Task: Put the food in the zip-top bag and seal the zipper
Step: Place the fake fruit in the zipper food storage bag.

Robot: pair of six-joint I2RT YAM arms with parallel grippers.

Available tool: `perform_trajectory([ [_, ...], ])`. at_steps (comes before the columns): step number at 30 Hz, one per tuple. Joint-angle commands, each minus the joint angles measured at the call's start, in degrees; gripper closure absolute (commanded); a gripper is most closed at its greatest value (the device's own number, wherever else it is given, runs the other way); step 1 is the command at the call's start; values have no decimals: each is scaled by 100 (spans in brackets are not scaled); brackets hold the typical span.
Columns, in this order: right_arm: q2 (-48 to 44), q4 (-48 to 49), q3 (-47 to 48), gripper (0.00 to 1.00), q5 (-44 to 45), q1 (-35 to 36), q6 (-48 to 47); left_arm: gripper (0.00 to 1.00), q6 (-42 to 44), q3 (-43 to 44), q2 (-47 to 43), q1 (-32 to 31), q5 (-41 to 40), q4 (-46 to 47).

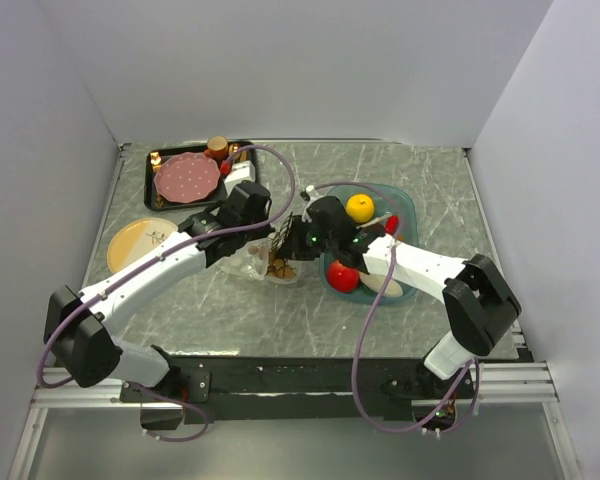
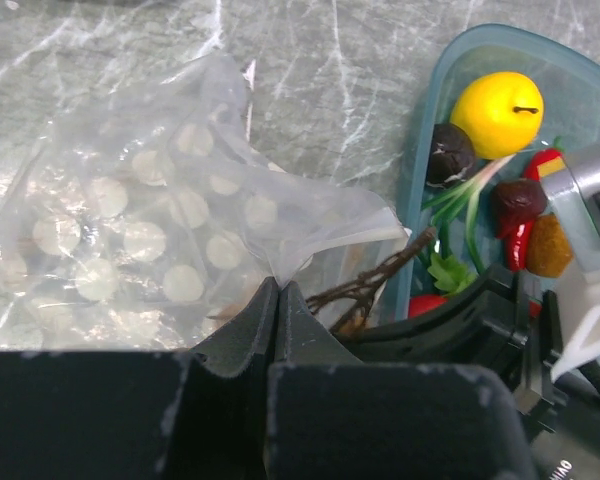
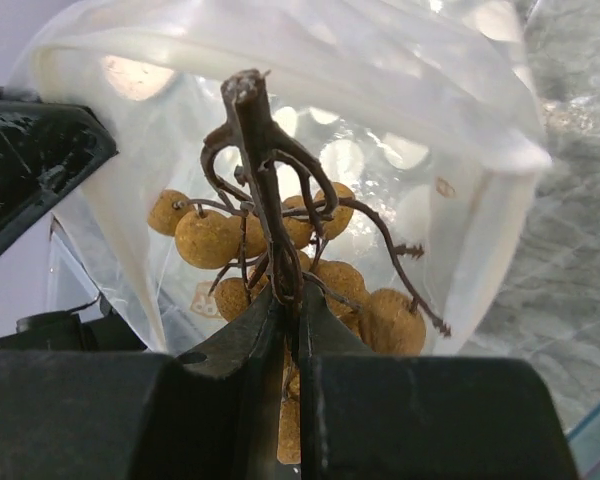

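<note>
Table (image 1: 420,170): bag (image 2: 150,230), teal tray (image 2: 425,150), black tray (image 1: 153,200), plate (image 1: 140,243).

I have both arms stretched inward, my left gripper (image 2: 275,300) and right gripper (image 3: 290,305) nearly meeting, jaws clamped tight.

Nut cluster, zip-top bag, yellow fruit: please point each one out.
nut cluster (image 3: 270,225): right wrist view, main stem.
zip-top bag (image 2: 150,230): left wrist view, dotted side.
yellow fruit (image 2: 497,113): left wrist view, middle of skin.

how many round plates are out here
2. A pink dotted plate sits in the black tray at the far left; a yellow plate lies just nearer than that tray. None looks hidden.
</note>
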Motion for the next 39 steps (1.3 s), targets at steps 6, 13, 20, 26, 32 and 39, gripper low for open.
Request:
perform_trajectory([
  [6,-192,1290,47,97,984,127,410,99,-315,203,6,-69,239,72],
  [13,11,1501,454,96,1434,30,506,99,-403,88,-65,-87,389,107],
  [20,-165,1358,630,97,1543,-233,840,99,-394,10,-126,-96,257,9],
  [26,-404,2405,-75,98,602,-453,1569,99,-429,150,23,-96,274,-44],
  [32,-167,3308,-621,99,-349,-550,2739,99,-482,168,102,-104,556,220],
  [39,-166,2761,-700,99,449,-173,2055,99,-491,247,23,-104,573,440],
])
